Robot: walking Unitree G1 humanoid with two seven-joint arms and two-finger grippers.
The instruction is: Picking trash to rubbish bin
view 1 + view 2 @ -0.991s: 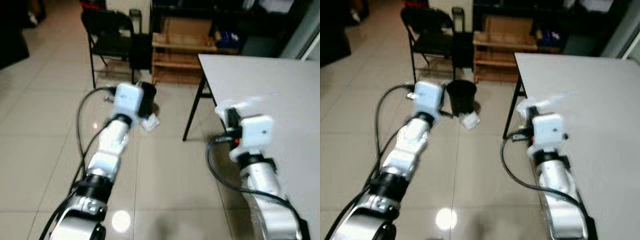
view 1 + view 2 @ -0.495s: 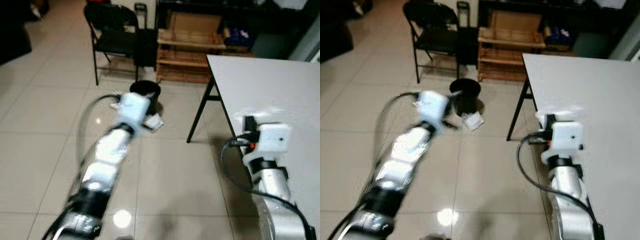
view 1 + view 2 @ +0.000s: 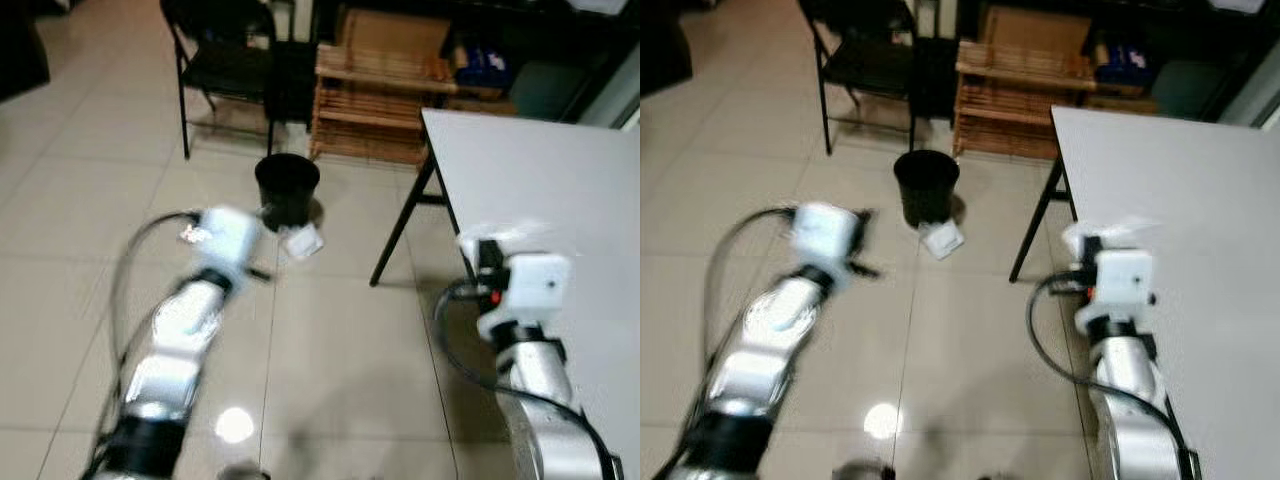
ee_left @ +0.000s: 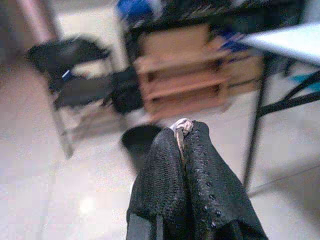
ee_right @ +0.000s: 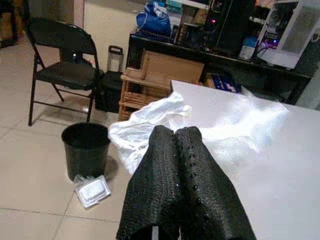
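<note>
The right gripper [image 5: 175, 132] has its two black fingers pressed together on a crumpled clear plastic bag [image 5: 210, 125], which spreads out behind the tips toward the grey table [image 5: 280, 170]; in the head views the same bag [image 3: 500, 238] shows as a pale blur just ahead of the right wrist, above the table's near edge. The left gripper [image 4: 183, 127] is also closed, fingers tight against each other, w/ a small pale scrap [image 4: 181, 124] pinched right at the tips; what the scrap is I cannot tell, too small and blurred. In the head views the left arm [image 3: 185, 320] reaches forward over the tile floor [image 3: 330, 380], blurred, its white wrist block near the bin but apart from it. The bin [image 3: 287, 189], black and round, stands upright on the floor left of the table leg [image 3: 400, 225]. Just beside the bin, on its near side, lies a flat white packet [image 3: 301, 241], tilted, touching or almost touching the bin base; the right wrist view shows it too [image 5: 92, 190] as a clear tray w/ sth white inside. Behind the bin stand a black folding chair [image 3: 225, 55] and a low wooden shelf [image 3: 365, 95] w/ a cardboard box [image 3: 385, 35] on top.
</note>
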